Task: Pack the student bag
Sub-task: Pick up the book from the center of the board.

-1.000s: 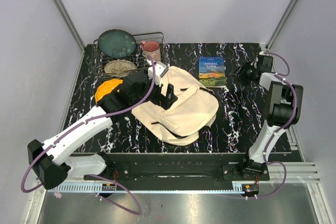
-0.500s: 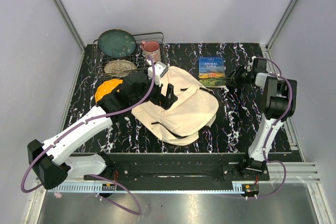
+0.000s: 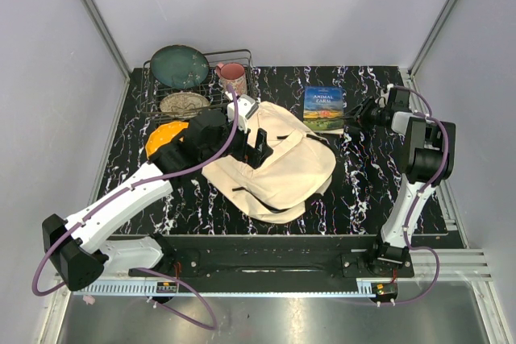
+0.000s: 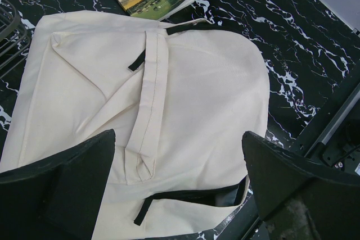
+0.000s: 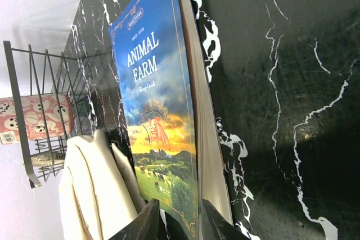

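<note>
The cream student bag [image 3: 286, 173] lies flat in the middle of the table, and its dark zip opening [image 4: 216, 197] gapes a little at the near edge. My left gripper [image 3: 260, 147] hovers over the bag's left part with its jaws wide open and empty; in the left wrist view [image 4: 179, 136] they frame the bag's strap [image 4: 151, 99]. The Animal Farm book [image 3: 325, 108] lies just behind and to the right of the bag. My right gripper [image 3: 353, 118] is at the book's right edge. In the right wrist view [image 5: 183, 224] its jaws close on the book's [image 5: 160, 133] raised edge.
A wire rack [image 3: 242, 55] at the back left holds a green plate [image 3: 179, 66], a pink mug [image 3: 232, 76] and a speckled bowl [image 3: 184, 103]. An orange object [image 3: 160, 139] lies under my left arm. Grey walls enclose the table on three sides.
My right gripper moved left to the book's right edge, and the book has shifted slightly left and tilted. The left arm and the bag have not moved.
</note>
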`<state>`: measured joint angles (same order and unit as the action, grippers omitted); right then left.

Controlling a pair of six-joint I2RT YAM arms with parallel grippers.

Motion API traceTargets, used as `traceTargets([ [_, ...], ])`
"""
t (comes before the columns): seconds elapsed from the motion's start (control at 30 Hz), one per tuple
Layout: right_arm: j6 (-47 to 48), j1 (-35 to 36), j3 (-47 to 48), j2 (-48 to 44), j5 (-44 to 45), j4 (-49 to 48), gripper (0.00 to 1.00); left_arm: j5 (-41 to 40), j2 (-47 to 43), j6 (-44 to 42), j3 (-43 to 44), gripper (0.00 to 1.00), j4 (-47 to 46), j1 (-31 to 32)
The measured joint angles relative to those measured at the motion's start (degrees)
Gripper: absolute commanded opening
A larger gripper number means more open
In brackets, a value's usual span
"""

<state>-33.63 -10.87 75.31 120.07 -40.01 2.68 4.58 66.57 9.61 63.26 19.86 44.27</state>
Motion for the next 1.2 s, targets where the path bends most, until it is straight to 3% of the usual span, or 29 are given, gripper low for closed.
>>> traceTargets([
  [0.57, -5.5, 0.7, -0.3, 3.1, -1.7, -5.9, 0.42, 0.0, 0.0, 0.4, 0.0, 0.99, 0.0, 0.0],
  [0.67, -6.0, 1.0, -0.3, 3.6, -1.8, -6.5, 0.38, 0.0, 0.0, 0.5, 0.0, 0.99, 0.0, 0.0],
  [0.77, -6.6, 1.0, -0.3, 3.9, -2.3, -7.0, 0.19, 0.0, 0.0, 0.6, 0.0, 0.99, 0.0, 0.0],
  [0.83, -7.0, 1.1, -0.3, 4.0, -2.8, -7.5, 0.0, 0.0, 0.0, 0.6, 0.0, 0.99, 0.0, 0.0],
  [1.03, -7.7, 1.1, -1.2, 3.8, -1.6, -8.1, 0.0, 0.0, 0.0, 0.6, 0.0, 0.99, 0.0, 0.0],
  [1.2, -8.3, 0.2, -8.2, -2.0, 1.4, -9.0, 0.0, -0.4, 0.0, 1.0, 0.0, 0.99, -0.1, 0.0],
])
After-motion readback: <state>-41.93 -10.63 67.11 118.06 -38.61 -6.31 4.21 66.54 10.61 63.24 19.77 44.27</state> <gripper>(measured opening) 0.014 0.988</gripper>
